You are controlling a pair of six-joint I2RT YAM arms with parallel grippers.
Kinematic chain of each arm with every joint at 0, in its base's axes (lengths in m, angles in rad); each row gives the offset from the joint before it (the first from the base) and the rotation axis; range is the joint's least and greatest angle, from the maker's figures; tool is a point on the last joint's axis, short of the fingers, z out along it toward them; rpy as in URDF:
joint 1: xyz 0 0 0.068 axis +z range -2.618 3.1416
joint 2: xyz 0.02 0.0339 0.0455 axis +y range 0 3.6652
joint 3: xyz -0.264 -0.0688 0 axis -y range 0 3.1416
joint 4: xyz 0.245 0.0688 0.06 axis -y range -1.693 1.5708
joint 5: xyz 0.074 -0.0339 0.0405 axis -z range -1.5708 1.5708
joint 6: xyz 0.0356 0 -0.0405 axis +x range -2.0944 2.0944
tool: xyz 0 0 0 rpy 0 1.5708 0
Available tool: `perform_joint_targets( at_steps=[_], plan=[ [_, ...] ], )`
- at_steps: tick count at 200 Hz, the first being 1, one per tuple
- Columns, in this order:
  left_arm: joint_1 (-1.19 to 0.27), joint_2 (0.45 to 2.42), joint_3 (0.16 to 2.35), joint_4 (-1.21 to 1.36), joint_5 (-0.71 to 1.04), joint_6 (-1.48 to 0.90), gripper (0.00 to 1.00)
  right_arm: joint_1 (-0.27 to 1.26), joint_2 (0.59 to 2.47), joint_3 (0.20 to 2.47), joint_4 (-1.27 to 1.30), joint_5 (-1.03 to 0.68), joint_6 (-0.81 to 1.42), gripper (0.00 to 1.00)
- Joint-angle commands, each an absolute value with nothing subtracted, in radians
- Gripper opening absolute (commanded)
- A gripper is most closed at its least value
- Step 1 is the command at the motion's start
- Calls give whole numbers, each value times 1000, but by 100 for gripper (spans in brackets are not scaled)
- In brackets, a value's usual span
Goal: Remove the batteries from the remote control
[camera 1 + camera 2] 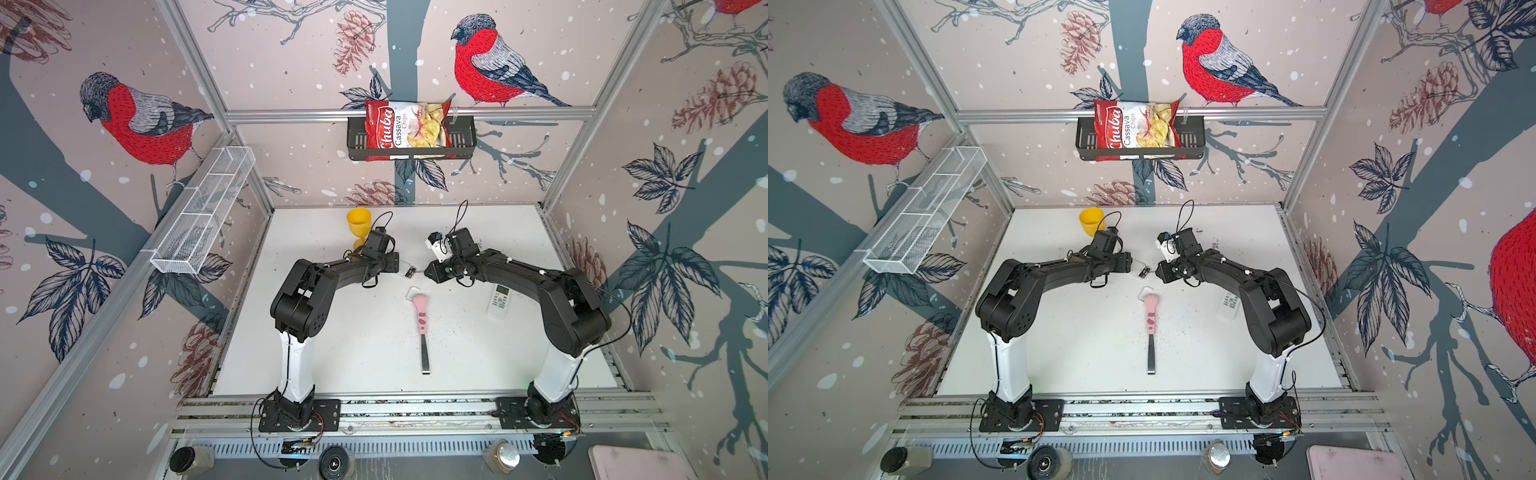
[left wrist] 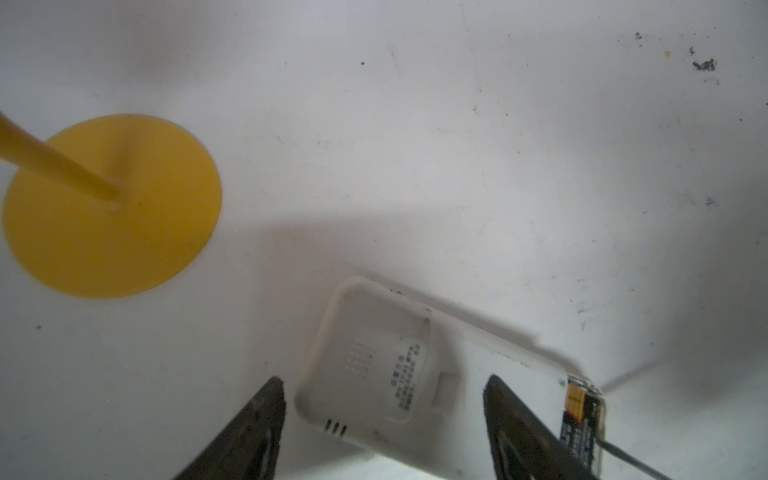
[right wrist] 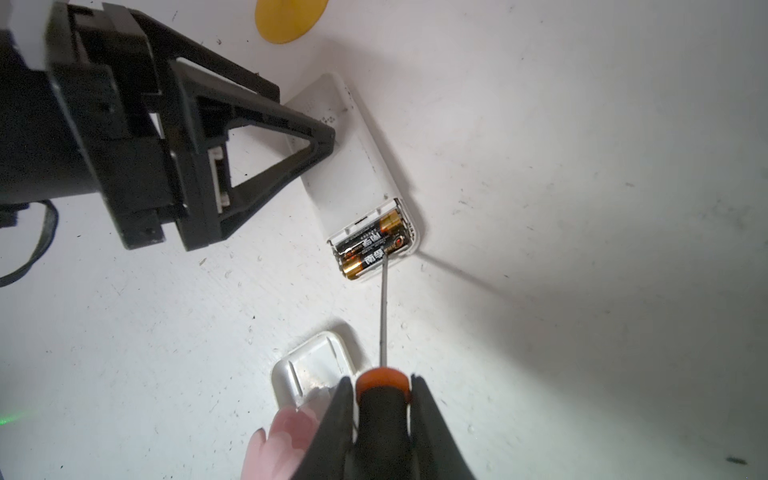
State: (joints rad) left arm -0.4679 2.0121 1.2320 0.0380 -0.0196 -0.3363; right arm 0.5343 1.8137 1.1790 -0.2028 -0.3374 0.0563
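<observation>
Right wrist view: the screwdriver (image 3: 384,316) has its tip on one of the two batteries (image 3: 370,245), close to that cell's end at the compartment wall.
Remote: the remote control (image 3: 353,166) lies face down on the worktop (image 1: 353,357) between the two arms, with its battery bay open and both cells inside.
Right jaws: clamped on the screwdriver's black handle, just behind the orange collar.
Left jaws: spread wide over the remote's other half. One fingertip (image 3: 320,137) seems to rest on its back, and nothing is pinched.
Prying: get the tip under the cell's end, then lever up at a shallow angle. A steep push will likely skid off the round casing.
Bracing: press down with the left arm first, or the light remote may slide away.
Battery count: two, side by side, pointing opposite ways.
Remote count: two, this one and a second remote (image 1: 500,301) by the right arm.
Other counts: one loose battery cover (image 3: 313,365), one screwdriver, one pink-handled tool (image 1: 422,326), one yellow cup (image 1: 358,224).
</observation>
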Motion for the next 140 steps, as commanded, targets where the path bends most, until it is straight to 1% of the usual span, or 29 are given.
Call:
perform_joint_targets(
  at_steps=[1,88,140],
  plan=[
    [-466,2017,1224,44,-5,-330,74,538,1794,1177,-215,-328,53,0],
    [-466,2024,1244,41,2,-335,73,561,1800,1168,-211,-316,52,0],
    [-466,2041,1240,46,13,-340,71,566,1815,1173,-216,-314,46,0]
  ],
)
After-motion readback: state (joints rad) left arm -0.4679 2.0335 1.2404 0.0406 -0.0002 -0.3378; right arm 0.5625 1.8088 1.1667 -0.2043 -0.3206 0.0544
